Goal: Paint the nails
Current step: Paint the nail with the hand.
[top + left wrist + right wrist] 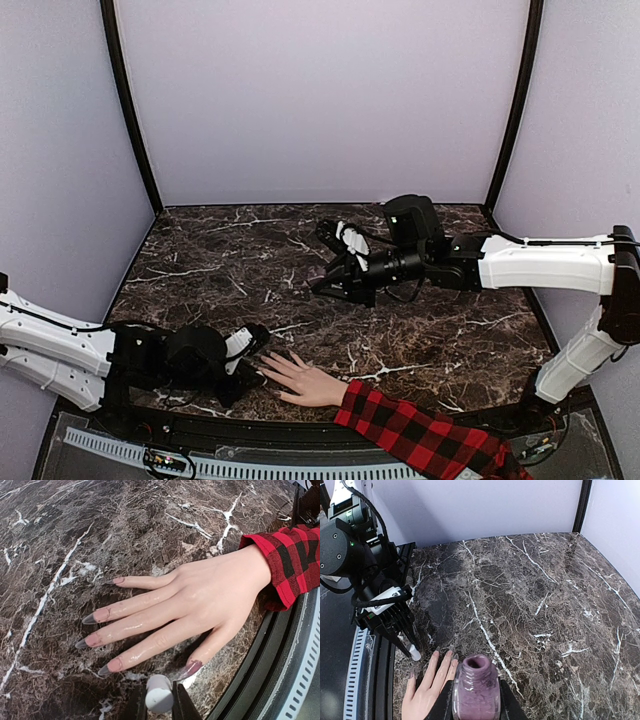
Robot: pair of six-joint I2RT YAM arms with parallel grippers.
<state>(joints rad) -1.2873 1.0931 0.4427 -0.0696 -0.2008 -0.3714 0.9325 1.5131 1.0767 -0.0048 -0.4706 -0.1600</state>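
Note:
A pale hand (305,380) lies flat on the marble table with its fingers spread, in a red-and-black plaid sleeve (420,435). Its nails are long. The thumb nail (190,669) is coated purple, and the other nails (109,666) look pink with dark tips. My left gripper (159,694) is shut on a white polish cap (160,692), just in front of the thumb nail. The brush under the cap is hidden. My right gripper (476,700) is shut on an open purple polish bottle (476,692), held above the table behind the hand (427,690).
The dark marble table (230,250) is ringed by lilac walls. A black rail with a white perforated strip (300,670) runs along the near edge, right beside the sleeve (295,560). The left arm (350,555) stands close to the hand's left.

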